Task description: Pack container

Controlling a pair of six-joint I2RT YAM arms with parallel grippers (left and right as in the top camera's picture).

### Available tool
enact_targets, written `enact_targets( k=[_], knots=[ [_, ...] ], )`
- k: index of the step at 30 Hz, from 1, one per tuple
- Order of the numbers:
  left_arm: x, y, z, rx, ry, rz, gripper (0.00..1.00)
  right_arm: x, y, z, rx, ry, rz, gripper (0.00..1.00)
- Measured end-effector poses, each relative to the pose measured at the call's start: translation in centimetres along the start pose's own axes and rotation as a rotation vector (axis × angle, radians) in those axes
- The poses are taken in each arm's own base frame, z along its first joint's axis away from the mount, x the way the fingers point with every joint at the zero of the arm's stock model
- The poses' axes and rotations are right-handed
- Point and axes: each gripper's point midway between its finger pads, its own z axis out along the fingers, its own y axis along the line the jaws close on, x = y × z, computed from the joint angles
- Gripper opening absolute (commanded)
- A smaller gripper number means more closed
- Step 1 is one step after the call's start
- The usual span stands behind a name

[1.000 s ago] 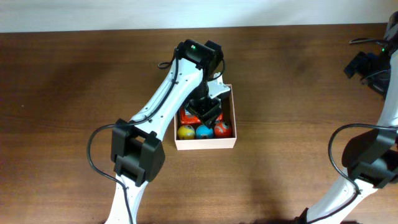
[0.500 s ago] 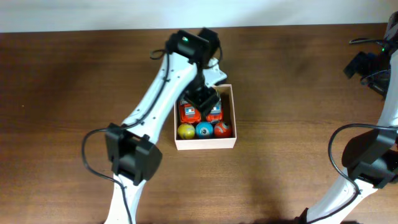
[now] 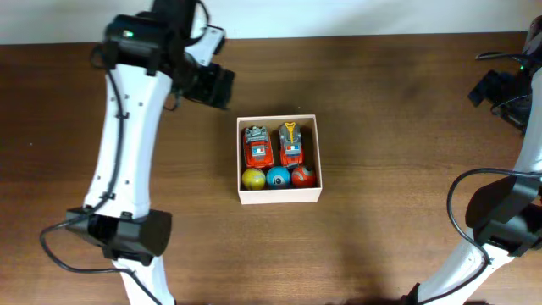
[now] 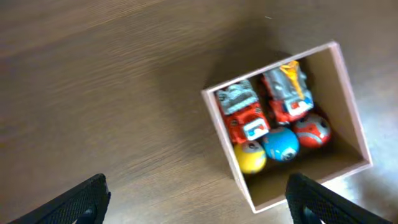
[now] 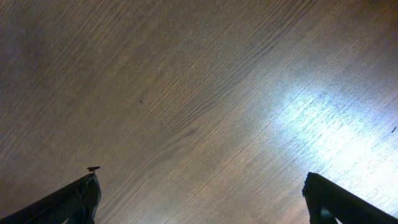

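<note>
The container (image 3: 279,197) is a pale cream square box in the middle of the table. It holds two red toy cars (image 3: 257,146) (image 3: 291,144) side by side at the back. A yellow ball (image 3: 253,179), a blue ball (image 3: 278,178) and a red ball (image 3: 303,176) lie in a row at the front. My left gripper (image 3: 212,85) is open and empty, above the table to the box's back left. The left wrist view shows the container (image 4: 228,149) with the cars (image 4: 242,112) and my open jaws (image 4: 199,205). My right gripper (image 3: 500,89) is far right and open (image 5: 202,202) over bare wood.
The brown wooden table (image 3: 398,127) runs to a white wall at the back edge. The bases of both arms stand at the front, left (image 3: 127,237) and right (image 3: 500,220).
My left gripper has come up out of the container and swung away to the back left, open. Both cars now lie uncovered in the box. The right arm has not moved.
</note>
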Motion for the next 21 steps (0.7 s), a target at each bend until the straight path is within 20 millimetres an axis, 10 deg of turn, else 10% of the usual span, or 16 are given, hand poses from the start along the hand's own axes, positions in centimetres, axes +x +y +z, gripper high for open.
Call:
enact_targets(
  k=[9,21],
  knots=[
    [-0.5,5.4,-0.6,-0.050,-0.054,-0.230,0.99,0.0,0.0,0.0,0.000,0.000,0.000,0.99],
    [-0.5,5.7,-0.7,-0.052,-0.057,-0.262,0.99,0.0,0.0,0.0,0.000,0.000,0.000,0.99]
  ],
)
